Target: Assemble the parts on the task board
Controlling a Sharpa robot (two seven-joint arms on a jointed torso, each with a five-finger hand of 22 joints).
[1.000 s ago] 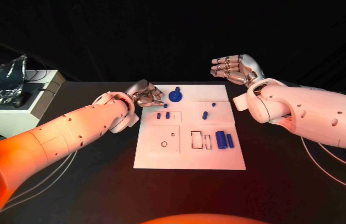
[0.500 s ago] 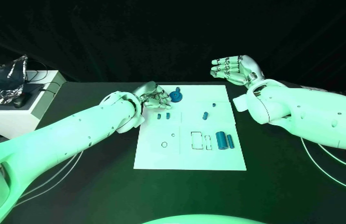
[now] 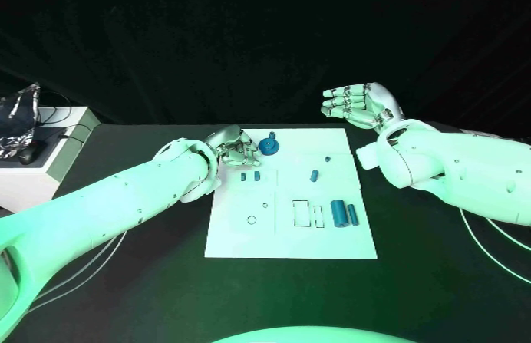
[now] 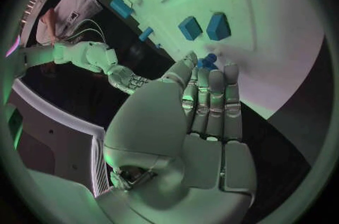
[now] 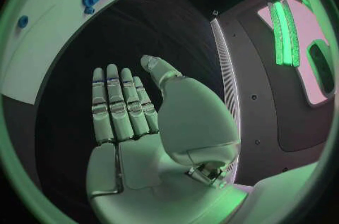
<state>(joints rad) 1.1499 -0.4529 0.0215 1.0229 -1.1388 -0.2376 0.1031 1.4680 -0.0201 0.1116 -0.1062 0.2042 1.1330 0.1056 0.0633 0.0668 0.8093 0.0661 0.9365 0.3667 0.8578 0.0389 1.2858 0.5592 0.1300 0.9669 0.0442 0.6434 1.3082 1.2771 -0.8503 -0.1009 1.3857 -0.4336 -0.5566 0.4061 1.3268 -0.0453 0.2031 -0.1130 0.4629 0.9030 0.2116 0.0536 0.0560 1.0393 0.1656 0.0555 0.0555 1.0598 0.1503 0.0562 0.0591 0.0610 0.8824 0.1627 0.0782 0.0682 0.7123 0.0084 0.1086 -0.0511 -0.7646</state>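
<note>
Worktop point(image 3: 133, 281): black, white task board point(image 3: 292, 239) at centre.
Left robot hand point(image 3: 235, 148): fingers curled; hold unclear.
Right robot hand point(image 3: 360, 105): raised, empty, fingers apart.

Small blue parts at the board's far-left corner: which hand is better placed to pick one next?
Left. The silver left hand hovers over the white task board beside them; the right hand is raised beyond the board.

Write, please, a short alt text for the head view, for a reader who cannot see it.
The left hand reaches over the far left corner of the white task board, beside a round blue part. The right hand hangs raised, holding nothing, beyond the board's far right corner. More small blue parts lie on the board.
</note>
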